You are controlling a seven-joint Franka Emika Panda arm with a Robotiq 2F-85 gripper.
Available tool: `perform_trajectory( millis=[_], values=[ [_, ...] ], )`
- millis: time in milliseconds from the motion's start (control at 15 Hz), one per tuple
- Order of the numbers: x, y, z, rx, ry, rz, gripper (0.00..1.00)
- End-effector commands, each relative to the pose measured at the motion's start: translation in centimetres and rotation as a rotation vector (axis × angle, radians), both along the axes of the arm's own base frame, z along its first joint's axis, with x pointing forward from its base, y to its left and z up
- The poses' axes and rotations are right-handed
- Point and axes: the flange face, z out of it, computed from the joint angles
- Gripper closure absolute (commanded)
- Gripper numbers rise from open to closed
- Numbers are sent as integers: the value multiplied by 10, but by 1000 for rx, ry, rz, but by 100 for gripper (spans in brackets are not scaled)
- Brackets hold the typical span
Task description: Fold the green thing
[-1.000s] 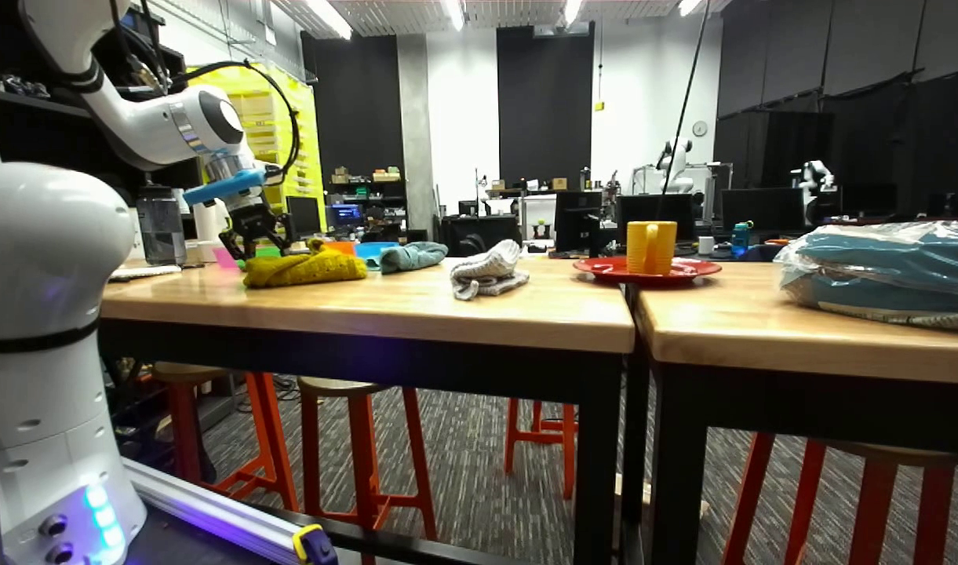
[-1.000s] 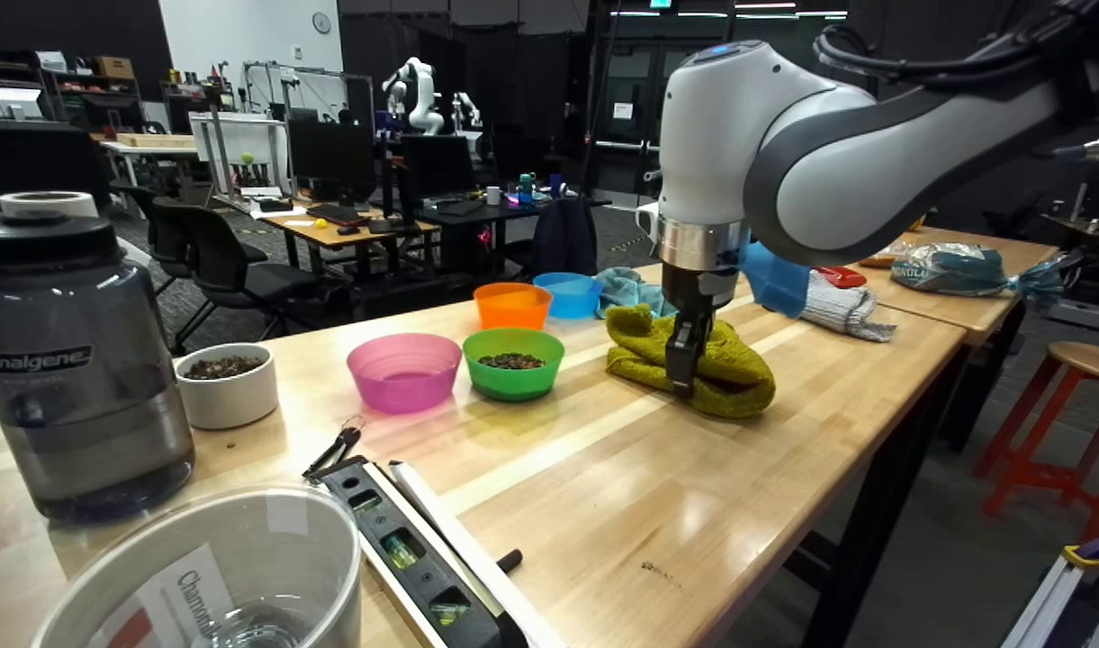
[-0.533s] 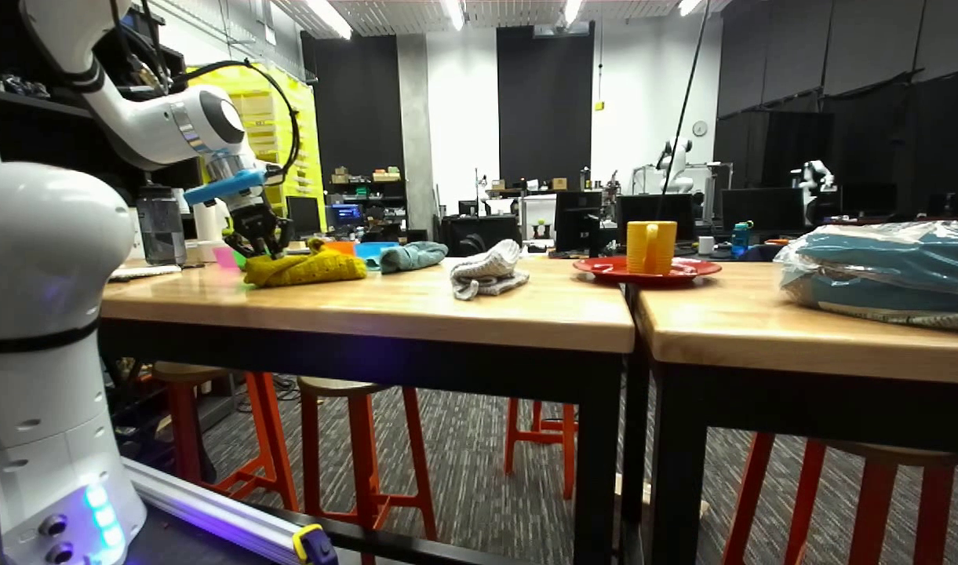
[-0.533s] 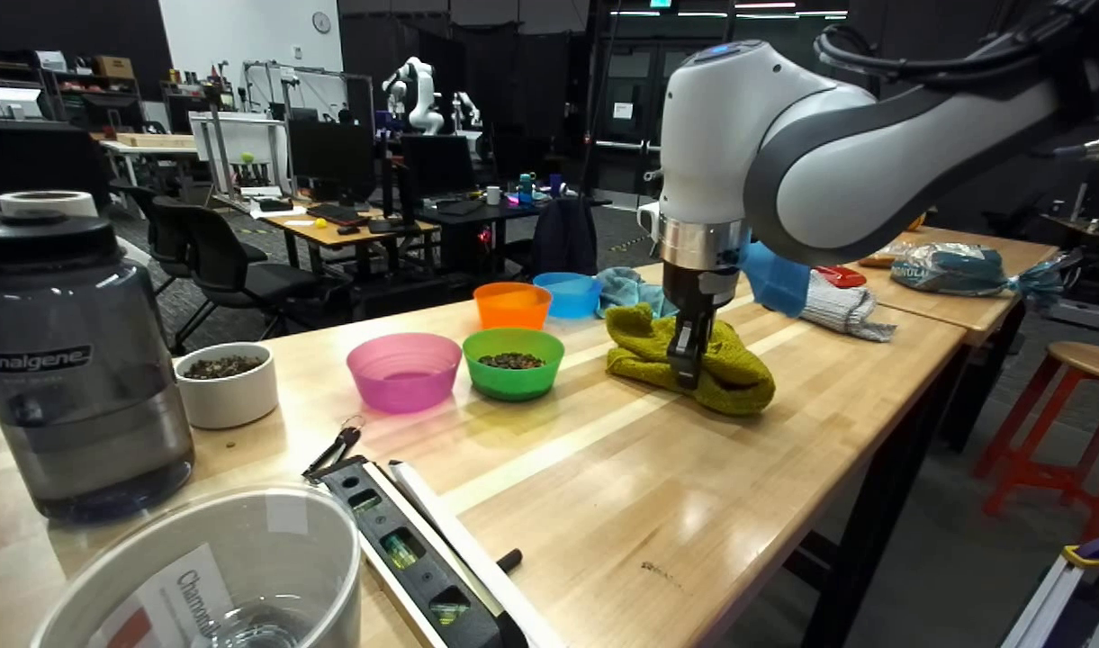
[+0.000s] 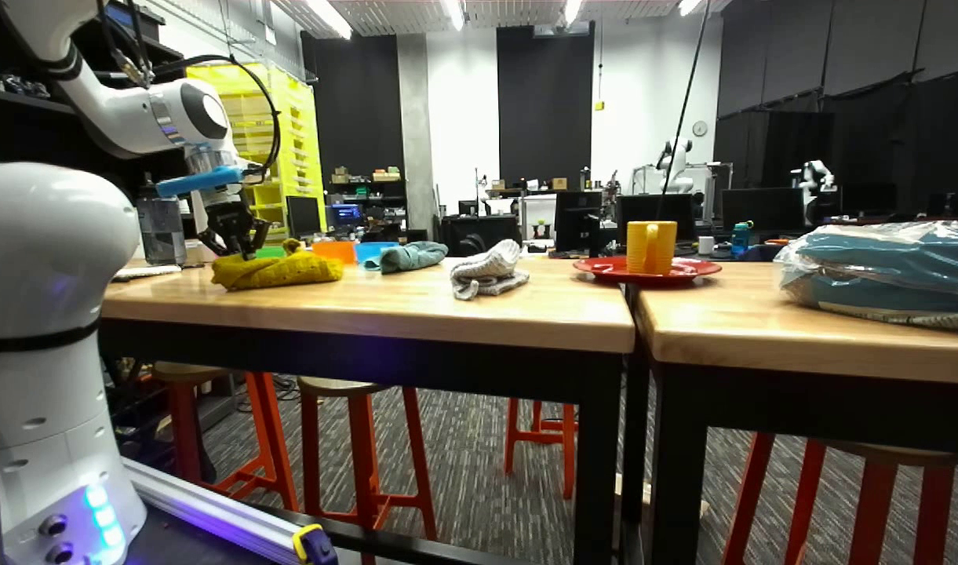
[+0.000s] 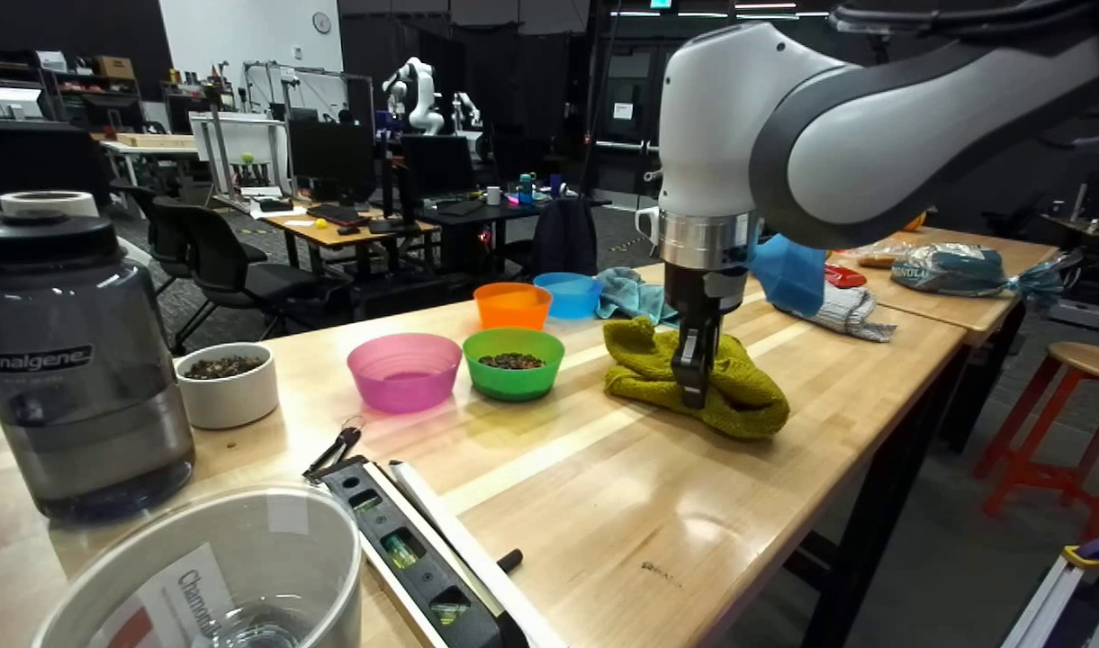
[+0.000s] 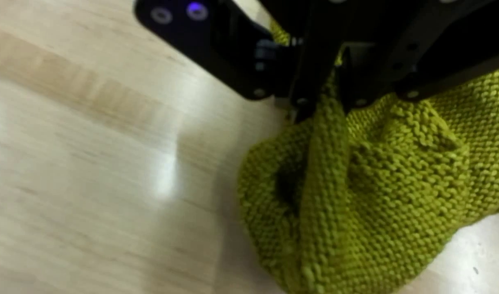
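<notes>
Pinching a ridge of the green cloth (image 7: 396, 196), the gripper (image 7: 326, 100) hangs at the top of the wrist view, its jaws nearly together on it. The green cloth spreads across lower centre and right; the table (image 7: 102, 163) shows at left. In an exterior view, the green cloth lies heaped right of centre on the table, the gripper pointing down onto it; the green bowl (image 6: 513, 387) stands left of it, the bottle (image 6: 72, 387) at the left edge. In an exterior view, the green cloth rests left of centre, the grey cloth (image 5: 486, 275) at centre, and the mug (image 5: 651, 249) stands on the red plate (image 5: 600, 269) right of centre.
</notes>
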Motion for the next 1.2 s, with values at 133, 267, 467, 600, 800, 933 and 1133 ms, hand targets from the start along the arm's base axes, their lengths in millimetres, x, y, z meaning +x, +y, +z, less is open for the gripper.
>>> perform_trajectory(
  millis=[133, 267, 467, 600, 800, 933, 1133],
  values=[
    [-33, 12, 26, 31, 48, 22, 97],
    [-36, 10, 33, 61, 60, 47, 97],
    [-36, 1, 48, 134, 82, 74, 97],
    [-33, -10, 58, 181, 97, 85, 97],
    [-24, -31, 67, 248, 111, 102, 97],
    [-14, -48, 69, 298, 127, 111, 97],
    [5, -71, 74, 374, 144, 116, 97]
  ],
)
